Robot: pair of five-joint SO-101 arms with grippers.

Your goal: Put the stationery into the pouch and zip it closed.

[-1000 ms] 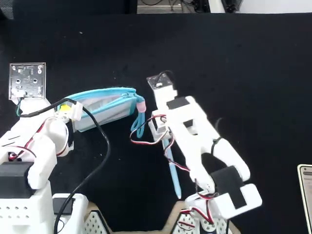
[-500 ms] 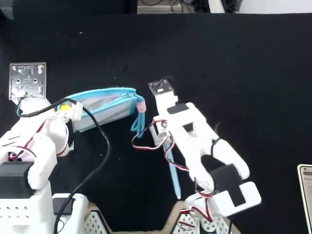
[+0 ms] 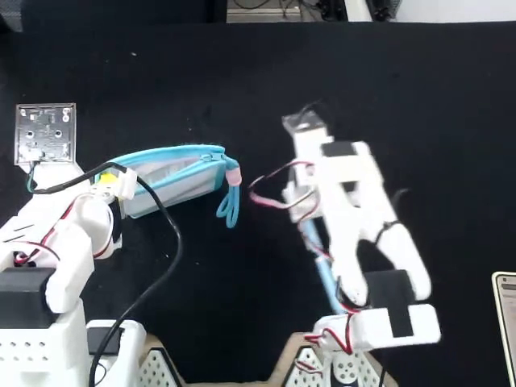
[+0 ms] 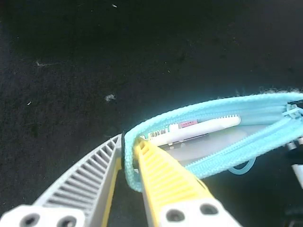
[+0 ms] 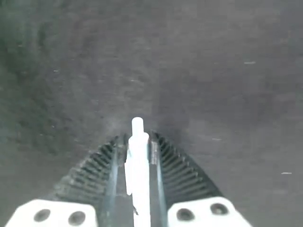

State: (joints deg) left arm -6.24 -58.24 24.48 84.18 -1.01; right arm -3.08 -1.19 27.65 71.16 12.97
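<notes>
Two hands hold things: the left hand (image 4: 129,153) pinches the left end of the light blue fabric zip pouch (image 3: 173,176) (unzipped, a white pen (image 4: 199,128) inside). To its right, the right hand (image 5: 138,139) grips a pale blue pen (image 3: 325,274) over the black worktop (image 3: 419,97).

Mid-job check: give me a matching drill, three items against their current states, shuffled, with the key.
Items:
1. pouch
2. white marker
3. blue pen

States:
A. gripped in the right gripper
B. lying inside the pouch
C. unzipped, one end pinched by the left gripper

Pairs: 1-C, 2-B, 3-A.
</notes>
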